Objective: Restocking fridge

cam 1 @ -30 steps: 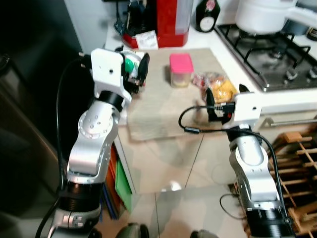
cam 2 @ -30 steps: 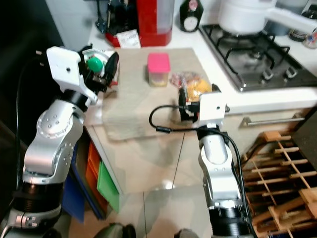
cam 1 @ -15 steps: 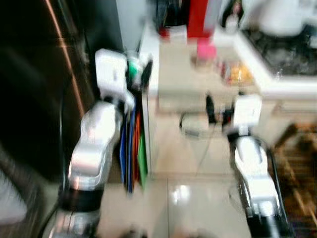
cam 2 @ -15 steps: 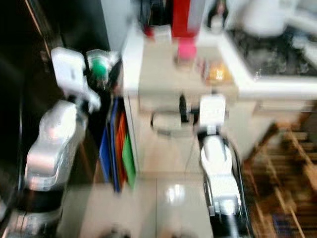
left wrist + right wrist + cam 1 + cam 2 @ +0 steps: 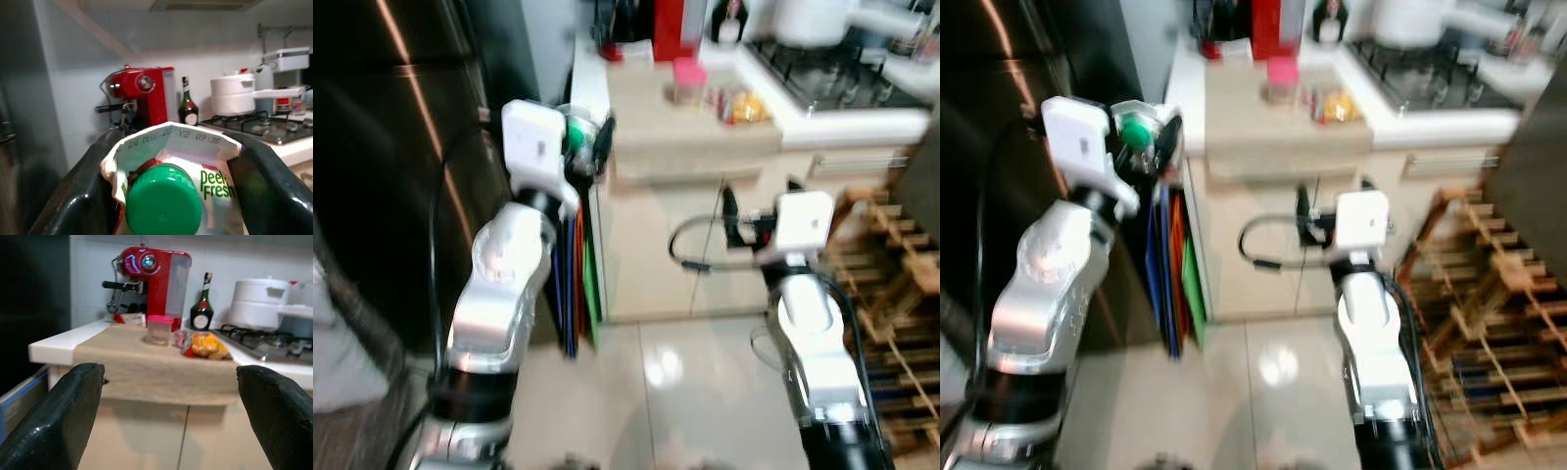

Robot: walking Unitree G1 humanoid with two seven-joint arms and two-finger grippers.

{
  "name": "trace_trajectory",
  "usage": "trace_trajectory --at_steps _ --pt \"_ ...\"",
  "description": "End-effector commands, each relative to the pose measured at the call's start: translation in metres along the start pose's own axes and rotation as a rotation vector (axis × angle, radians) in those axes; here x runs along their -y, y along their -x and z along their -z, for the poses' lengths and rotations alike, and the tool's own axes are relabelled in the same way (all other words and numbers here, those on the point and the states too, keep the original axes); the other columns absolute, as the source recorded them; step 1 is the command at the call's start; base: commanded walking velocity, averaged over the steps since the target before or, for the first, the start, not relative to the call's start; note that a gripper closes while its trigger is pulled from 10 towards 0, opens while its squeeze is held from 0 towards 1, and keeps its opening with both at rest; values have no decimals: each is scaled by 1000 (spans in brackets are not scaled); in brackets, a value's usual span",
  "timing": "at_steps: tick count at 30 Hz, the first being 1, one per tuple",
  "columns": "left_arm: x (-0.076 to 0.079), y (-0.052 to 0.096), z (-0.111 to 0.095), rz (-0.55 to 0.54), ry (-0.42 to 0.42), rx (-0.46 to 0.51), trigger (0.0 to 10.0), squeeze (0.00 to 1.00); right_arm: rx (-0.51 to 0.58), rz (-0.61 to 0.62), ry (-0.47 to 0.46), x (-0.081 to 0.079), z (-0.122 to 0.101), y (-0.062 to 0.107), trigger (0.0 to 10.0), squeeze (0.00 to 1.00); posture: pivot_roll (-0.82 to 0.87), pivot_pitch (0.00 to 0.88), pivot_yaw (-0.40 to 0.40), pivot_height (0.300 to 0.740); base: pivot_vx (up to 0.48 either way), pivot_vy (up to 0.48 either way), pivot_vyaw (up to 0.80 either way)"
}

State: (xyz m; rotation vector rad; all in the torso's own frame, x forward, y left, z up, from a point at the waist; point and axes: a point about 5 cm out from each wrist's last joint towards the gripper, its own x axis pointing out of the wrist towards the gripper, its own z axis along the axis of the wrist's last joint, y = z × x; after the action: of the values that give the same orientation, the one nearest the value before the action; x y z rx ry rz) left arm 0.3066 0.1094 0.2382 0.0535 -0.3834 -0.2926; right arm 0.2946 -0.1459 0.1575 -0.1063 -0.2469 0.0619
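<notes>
Between left claw [image 5: 166, 196] fingers: carton [image 5: 195, 166].

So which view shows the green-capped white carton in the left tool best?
The left wrist view: the green-capped white carton sits close-up between the left tool's fingers, print legible. Both eye views show its green cap and part of its top, small and blurred.

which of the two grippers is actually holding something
The left gripper: its black fingers clamp a carton with a green cap. The right gripper is open with nothing between its fingers, facing the counter.
</notes>
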Motion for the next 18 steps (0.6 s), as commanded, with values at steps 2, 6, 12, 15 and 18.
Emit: trace_trajectory --at_steps 2,6,12,15,18 --pt "4 -1 -3 16 -11 17 10000 0 15 -5 3 1 -5 -3 10000 0 -77 0 59 740 0 0 0" --pt "3 -2 -3 10 -10 17 10000 0 17 -8 2 1 -5 -5 10000 0 -74 0 59 740 0 0 0" --pt "3 -2 -3 5 -11 19 10000 0 14 -10 0 0 -3 -6 10000 0 -74 0 61 740 0 0 0" --pt "2 -3 -3 2 -9 20 10000 0 14 -10 -1 0 -3 -7 10000 0 -75 0 61 740 0 0 0" --pt "4 -4 -3 4 -9 23 10000 0 14 -11 0 0 -3 -7 10000 0 -75 0 61 740 0 0 0"
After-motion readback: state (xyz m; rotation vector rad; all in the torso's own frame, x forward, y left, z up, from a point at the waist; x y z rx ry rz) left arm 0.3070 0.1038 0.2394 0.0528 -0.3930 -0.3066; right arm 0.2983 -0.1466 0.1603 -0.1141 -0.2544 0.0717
